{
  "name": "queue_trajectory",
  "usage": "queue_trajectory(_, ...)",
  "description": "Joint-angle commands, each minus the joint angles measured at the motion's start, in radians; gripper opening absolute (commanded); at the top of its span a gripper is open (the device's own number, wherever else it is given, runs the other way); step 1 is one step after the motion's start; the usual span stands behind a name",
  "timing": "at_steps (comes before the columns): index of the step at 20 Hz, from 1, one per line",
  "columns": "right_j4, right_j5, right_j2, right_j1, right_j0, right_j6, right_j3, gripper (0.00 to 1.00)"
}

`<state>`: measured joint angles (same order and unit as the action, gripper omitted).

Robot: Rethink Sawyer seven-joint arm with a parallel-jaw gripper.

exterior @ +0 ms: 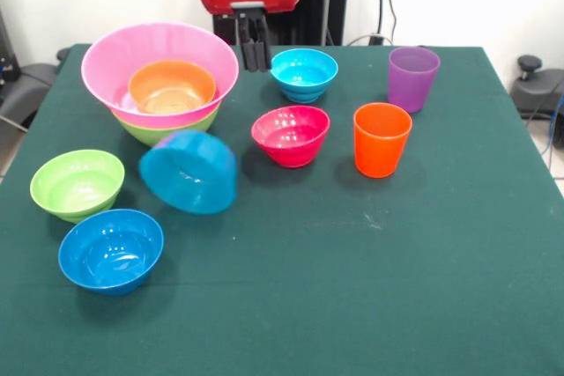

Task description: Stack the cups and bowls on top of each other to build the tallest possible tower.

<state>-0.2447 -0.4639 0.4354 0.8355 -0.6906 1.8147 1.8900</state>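
Front view gives us the gripper (254, 52) hanging at the table's (441, 288) far edge, fingers pressed together on nothing. We see the tower (160, 85) at the far-left corner: lime bowl, pink bowl, orange bowl nested inside. We find the orange cup (382, 139) and purple cup (412, 77) upright toward the far-right corner, apart.
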Motion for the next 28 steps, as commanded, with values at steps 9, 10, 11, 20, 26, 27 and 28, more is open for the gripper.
queue_trajectory(9,-0.046,-0.031,0.003,-0.049,0.091,0.018,-0.088,0.0)
queue_trajectory(10,-0.041,-0.032,0.003,-0.052,0.094,0.022,-0.092,0.0)
queue_trajectory(11,-0.037,-0.038,0.002,-0.053,0.1,0.025,-0.097,0.0)
queue_trajectory(20,-0.026,-0.041,-0.019,-0.123,0.177,0.057,-0.207,0.0)
queue_trajectory(26,-0.042,-0.036,-0.052,-0.19,0.241,0.067,-0.277,0.0)
queue_trajectory(27,-0.04,-0.047,-0.07,-0.192,0.258,0.073,-0.287,1.0)
queue_trajectory(28,-0.043,-0.053,-0.075,-0.194,0.263,0.072,-0.294,1.0)
